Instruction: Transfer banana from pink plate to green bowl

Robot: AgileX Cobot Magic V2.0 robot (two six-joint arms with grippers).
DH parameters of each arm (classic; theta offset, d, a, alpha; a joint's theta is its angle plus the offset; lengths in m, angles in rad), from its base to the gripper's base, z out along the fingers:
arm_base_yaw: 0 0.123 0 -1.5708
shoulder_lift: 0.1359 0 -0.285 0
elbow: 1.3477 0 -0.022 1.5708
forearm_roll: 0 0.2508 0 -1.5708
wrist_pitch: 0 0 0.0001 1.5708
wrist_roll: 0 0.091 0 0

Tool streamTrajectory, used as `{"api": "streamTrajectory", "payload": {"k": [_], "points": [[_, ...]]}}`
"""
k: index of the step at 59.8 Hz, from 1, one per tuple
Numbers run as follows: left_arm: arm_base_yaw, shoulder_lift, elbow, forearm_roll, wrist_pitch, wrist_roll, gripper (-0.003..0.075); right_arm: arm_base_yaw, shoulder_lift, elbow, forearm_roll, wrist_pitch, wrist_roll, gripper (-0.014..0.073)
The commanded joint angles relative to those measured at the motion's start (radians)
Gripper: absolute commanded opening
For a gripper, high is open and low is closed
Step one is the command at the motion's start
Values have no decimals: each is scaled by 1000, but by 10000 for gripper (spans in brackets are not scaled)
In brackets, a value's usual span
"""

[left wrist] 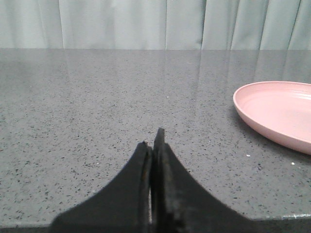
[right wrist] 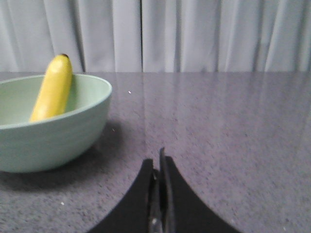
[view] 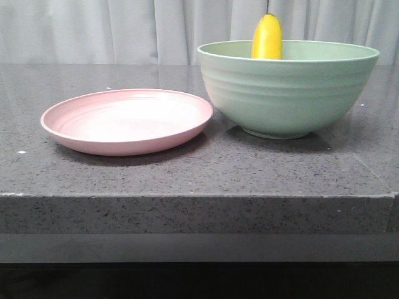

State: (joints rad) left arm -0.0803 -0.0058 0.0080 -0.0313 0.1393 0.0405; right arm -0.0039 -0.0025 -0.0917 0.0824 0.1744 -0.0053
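Observation:
The yellow banana (view: 267, 38) stands on end inside the pale green bowl (view: 288, 93), leaning on its far wall with its tip above the rim. The bowl is right of centre on the table. The pink plate (view: 127, 119) lies bare just left of the bowl. Neither gripper shows in the front view. My left gripper (left wrist: 153, 141) is shut and empty, low over the table, left of the plate (left wrist: 279, 112). My right gripper (right wrist: 158, 160) is shut and empty, right of the bowl (right wrist: 51, 131), where the banana (right wrist: 52, 90) also shows.
The dark speckled stone table (view: 187, 168) has a thick front edge near the camera. A pale curtain (view: 124, 28) hangs behind the table.

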Motion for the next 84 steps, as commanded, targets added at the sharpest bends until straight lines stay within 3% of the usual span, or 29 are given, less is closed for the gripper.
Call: {"api": "streamTrajectory", "payload": {"k": [1,9,84], "points": [[0,-17,2,-8,-88,-1,-20,-34,-33,42,17,-95,-11,-62],[0,-17,2,-8,-88,-1,-20,-35,-30,122,19,-132,-6,-62],[0,-17,2,-8,-88,-1,-20,-35,-30,119,19,-114,-7,-62]]}}
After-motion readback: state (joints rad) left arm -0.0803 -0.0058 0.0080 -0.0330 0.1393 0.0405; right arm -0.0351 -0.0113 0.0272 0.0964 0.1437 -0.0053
